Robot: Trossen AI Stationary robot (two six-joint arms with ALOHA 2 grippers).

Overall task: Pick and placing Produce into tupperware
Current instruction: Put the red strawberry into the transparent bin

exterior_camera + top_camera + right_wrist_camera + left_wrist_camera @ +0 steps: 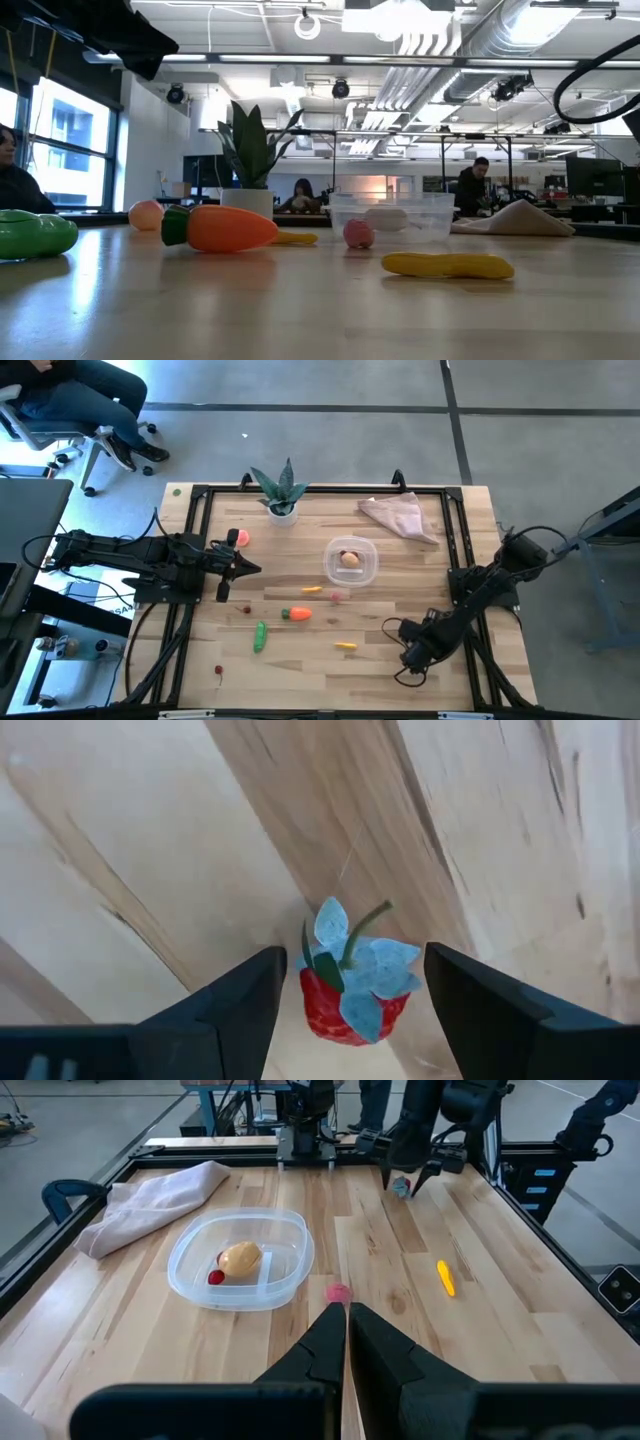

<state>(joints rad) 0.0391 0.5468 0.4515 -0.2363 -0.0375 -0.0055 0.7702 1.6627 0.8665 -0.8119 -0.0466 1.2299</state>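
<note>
The clear tupperware (371, 567) sits mid-table and holds a beige potato (240, 1258) and a red berry (215, 1277). Loose on the wood lie the orange carrot (297, 614), the green cucumber (260, 637), the peach (241, 538), a yellow piece (345, 646) and a pink berry (338, 1292). Near the front right my right gripper (408, 657) points down, open. Its fingers stand either side of a red strawberry (350, 1005) with blue-green leaves that lies on the table. My left gripper (347, 1312) hovers shut at the table's left, aimed toward the tupperware.
A spiky plant in a white pot (282, 492) stands at the far edge. A pinkish cloth (400, 516) lies at the far right. A black frame (196, 495) runs around the table. A person sits on a chair beyond the far left corner.
</note>
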